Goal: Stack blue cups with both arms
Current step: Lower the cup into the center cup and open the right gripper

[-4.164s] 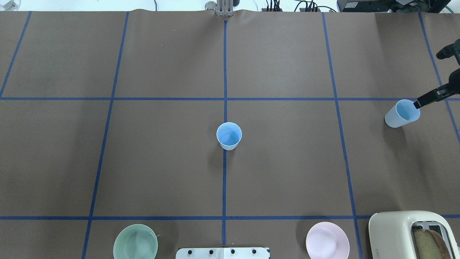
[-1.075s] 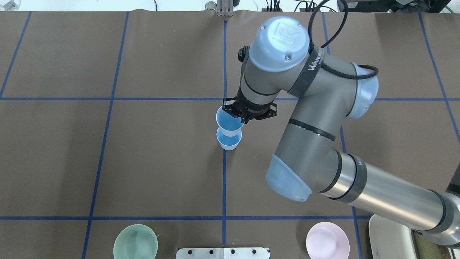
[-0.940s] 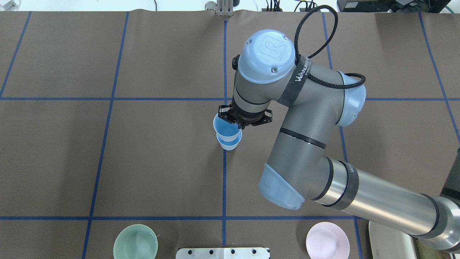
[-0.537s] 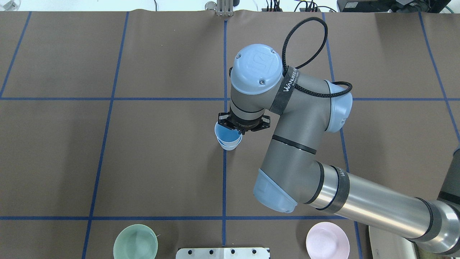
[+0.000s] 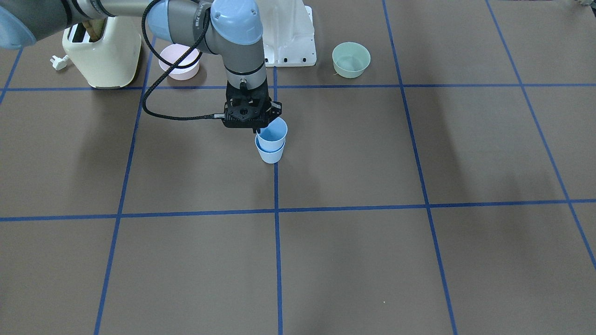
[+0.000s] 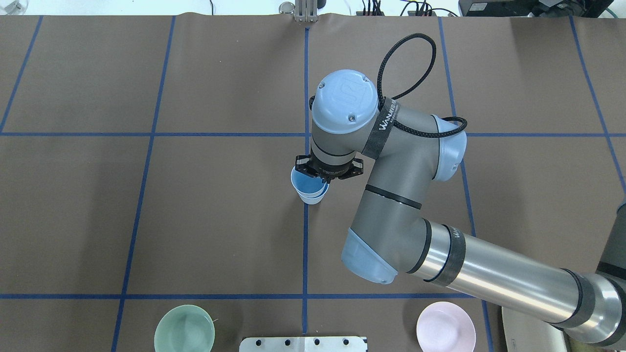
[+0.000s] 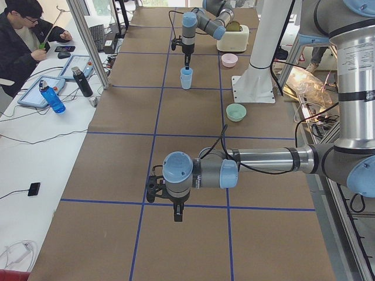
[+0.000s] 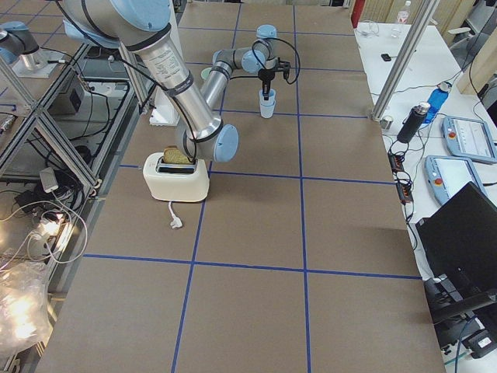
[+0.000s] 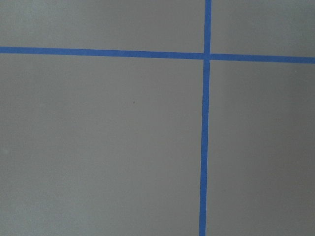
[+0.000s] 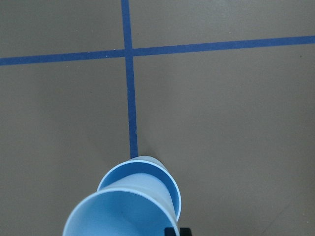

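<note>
Two light-blue cups are at the table's centre on the blue tape line. The upper cup (image 5: 273,132) (image 6: 304,183) sits tilted partway inside the lower cup (image 5: 271,155) (image 6: 314,199), which stands on the table. My right gripper (image 5: 257,131) (image 6: 326,179) is shut on the upper cup's rim. The right wrist view shows the held cup (image 10: 115,216) over the lower cup (image 10: 147,169). My left gripper (image 7: 177,215) hangs over bare table far from the cups; it shows only in the exterior left view, so I cannot tell whether it is open or shut.
A green bowl (image 6: 184,328) and a pink bowl (image 6: 445,326) sit near the white base stand (image 5: 286,32). A cream toaster (image 5: 102,51) stands at my right. A person (image 7: 23,35) sits at a side desk.
My right arm carried its cup from the table's right edge to the centre. Over the last second it lowered that cup into the standing cup.
</note>
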`<move>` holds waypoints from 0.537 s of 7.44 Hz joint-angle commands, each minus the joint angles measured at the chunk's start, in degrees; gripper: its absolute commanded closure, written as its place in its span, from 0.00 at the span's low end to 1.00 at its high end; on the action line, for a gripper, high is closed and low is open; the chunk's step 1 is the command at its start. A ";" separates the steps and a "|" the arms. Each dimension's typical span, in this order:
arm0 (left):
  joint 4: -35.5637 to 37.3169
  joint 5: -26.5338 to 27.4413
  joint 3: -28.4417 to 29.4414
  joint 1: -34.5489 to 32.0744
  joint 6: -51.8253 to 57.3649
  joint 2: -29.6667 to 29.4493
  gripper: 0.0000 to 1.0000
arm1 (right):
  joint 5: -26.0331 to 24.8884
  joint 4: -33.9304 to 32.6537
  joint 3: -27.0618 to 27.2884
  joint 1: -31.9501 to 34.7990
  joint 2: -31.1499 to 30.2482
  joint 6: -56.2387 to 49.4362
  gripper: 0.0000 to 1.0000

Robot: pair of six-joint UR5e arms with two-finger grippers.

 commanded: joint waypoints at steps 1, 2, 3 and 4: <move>0.00 0.00 0.00 -0.02 0.04 -0.04 0.01 | -2.27 1.01 -0.08 0.02 -0.16 -0.03 0.00; 0.00 -0.09 0.00 -0.02 0.04 0.05 0.01 | -2.19 1.01 0.35 0.72 0.10 -0.03 0.00; 0.09 -0.35 0.00 -0.02 0.04 -0.04 0.01 | -1.41 0.93 0.79 3.08 0.19 -0.56 0.00; 0.26 0.00 0.00 -0.02 0.30 0.05 0.01 | 1.99 0.93 1.14 7.10 -0.25 -4.22 0.00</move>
